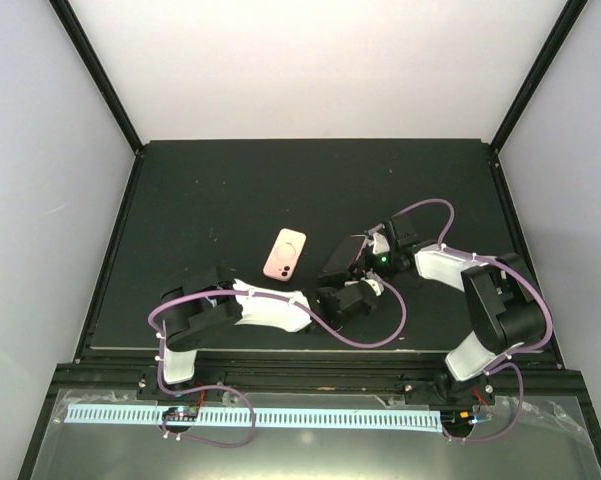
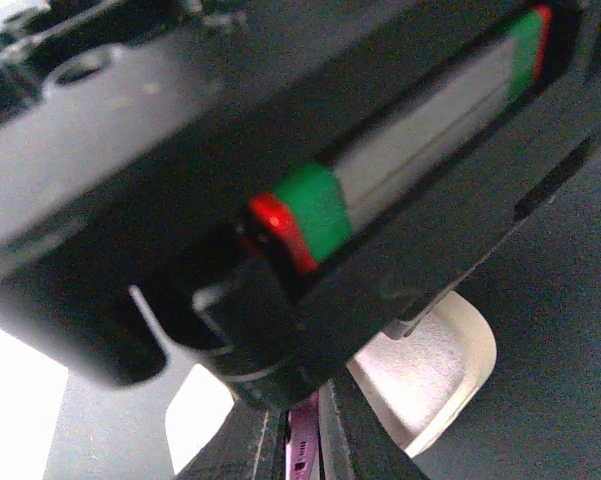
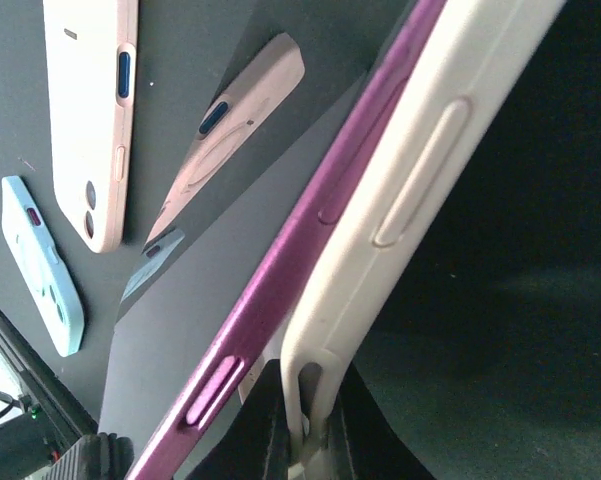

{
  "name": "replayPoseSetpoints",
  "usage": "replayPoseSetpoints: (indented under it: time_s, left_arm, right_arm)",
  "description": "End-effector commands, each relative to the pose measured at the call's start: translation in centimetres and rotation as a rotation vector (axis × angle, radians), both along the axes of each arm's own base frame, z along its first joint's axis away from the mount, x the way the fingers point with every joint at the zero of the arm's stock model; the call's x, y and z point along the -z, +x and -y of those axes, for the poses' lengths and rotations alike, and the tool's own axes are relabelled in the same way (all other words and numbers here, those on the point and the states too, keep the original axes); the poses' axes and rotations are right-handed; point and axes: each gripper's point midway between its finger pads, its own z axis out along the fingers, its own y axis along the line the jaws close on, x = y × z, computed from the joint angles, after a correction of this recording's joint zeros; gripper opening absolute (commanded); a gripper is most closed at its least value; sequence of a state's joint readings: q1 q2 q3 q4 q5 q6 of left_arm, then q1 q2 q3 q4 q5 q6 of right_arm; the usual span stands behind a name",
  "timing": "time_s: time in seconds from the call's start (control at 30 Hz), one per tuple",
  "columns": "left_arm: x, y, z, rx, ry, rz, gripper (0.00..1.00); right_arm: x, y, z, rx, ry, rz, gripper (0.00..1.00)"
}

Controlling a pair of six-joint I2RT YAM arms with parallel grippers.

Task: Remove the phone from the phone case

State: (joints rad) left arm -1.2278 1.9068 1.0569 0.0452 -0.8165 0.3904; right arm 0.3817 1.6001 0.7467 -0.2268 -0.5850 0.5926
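One purple phone [image 3: 280, 290], its cream case [image 3: 400, 200] partly peeled away, is held near mid-table by two grippers. The left gripper [image 2: 302, 455] pinches the phone's edge and the right gripper [image 3: 302, 430] the case's rim. A pink case [image 1: 285, 254] and a blue case [image 3: 40, 265] lie just left, with open mat [image 1: 230, 190] beyond. The left wrist view is blurred and the blue case is hidden from the top camera.

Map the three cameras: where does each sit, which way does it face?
Top external: above, behind the bases, facing down on the table; left arm and right arm show.
Left wrist: faces black hardware close ahead; left fingers pinch the purple phone.
Right wrist: sights along the cream phone case; right fingers pinch its edge.
Shared: phone in both wrist views; pink case in top and right wrist.
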Motion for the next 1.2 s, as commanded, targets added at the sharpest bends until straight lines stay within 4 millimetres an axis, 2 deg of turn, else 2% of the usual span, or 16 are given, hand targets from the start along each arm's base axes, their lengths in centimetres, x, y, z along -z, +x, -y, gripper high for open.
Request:
replayPoseSetpoints:
  time_s: [0.0, 0.37, 0.77, 1.0, 1.07, 1.17]
  left_arm:
    - [-0.2, 0.5, 0.4, 0.006, -0.023, -0.002, 0.02]
    - [-4.4, -0.1, -0.5, -0.008, -0.215, -0.022, 0.02]
    - [-6.6, -0.8, -2.2, -0.049, -0.334, -0.046, 0.02]
    - [-10.1, -3.6, -2.5, 0.012, -0.554, -0.118, 0.02]
    - [-10.5, -4.0, -3.1, -0.001, -0.588, -0.125, 0.02]
    - [-10.4, -4.7, -3.8, -0.002, -0.598, -0.141, 0.02]
  right_arm:
    - [-0.5, 0.0, -0.3, -0.038, -0.001, 0.015, 0.01]
    - [-1.3, 1.6, 1.8, 0.028, -0.057, 0.083, 0.01]
    - [-1.6, 2.5, 2.8, 0.061, -0.058, 0.093, 0.01]
    - [-3.1, 3.9, 3.8, 0.082, -0.078, 0.185, 0.01]
    - [-3.6, 4.4, 4.2, 0.082, -0.109, 0.225, 0.01]
    - [-5.4, 5.6, 5.1, 0.063, -0.154, 0.315, 0.01]
